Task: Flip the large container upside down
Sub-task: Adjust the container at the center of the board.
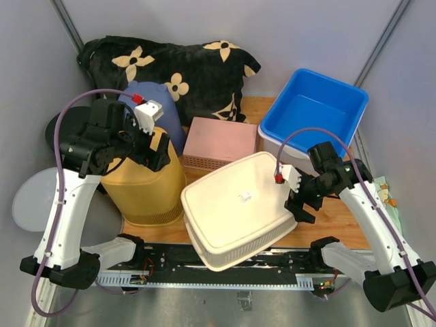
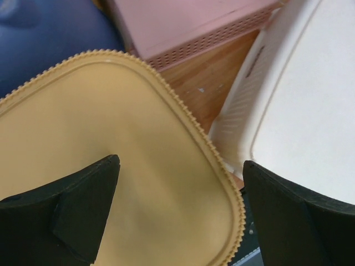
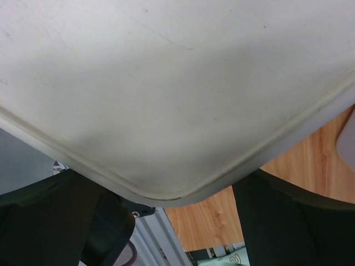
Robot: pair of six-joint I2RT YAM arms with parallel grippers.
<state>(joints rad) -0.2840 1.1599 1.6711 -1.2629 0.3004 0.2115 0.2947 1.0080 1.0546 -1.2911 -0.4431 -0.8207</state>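
Note:
The large container (image 1: 235,208) is a cream plastic basket at the table's near middle. Its flat base faces up and tilts toward the front edge. In the right wrist view its rounded corner (image 3: 166,111) fills the frame, and it shows as a pale wall (image 2: 288,100) in the left wrist view. My right gripper (image 1: 300,208) (image 3: 166,221) sits at that right corner, open, with one finger on each side and just under the rim. My left gripper (image 1: 158,153) (image 2: 180,166) hovers open over a yellow basket (image 2: 111,138), holding nothing.
The yellow basket (image 1: 143,187) stands bottom up left of the cream one. A pink box (image 1: 220,142) lies behind them, a blue tub (image 1: 315,109) at back right, a navy object (image 1: 153,102) and a black flowered cushion (image 1: 197,68) at the back. A metal rail (image 1: 225,262) runs along the near edge.

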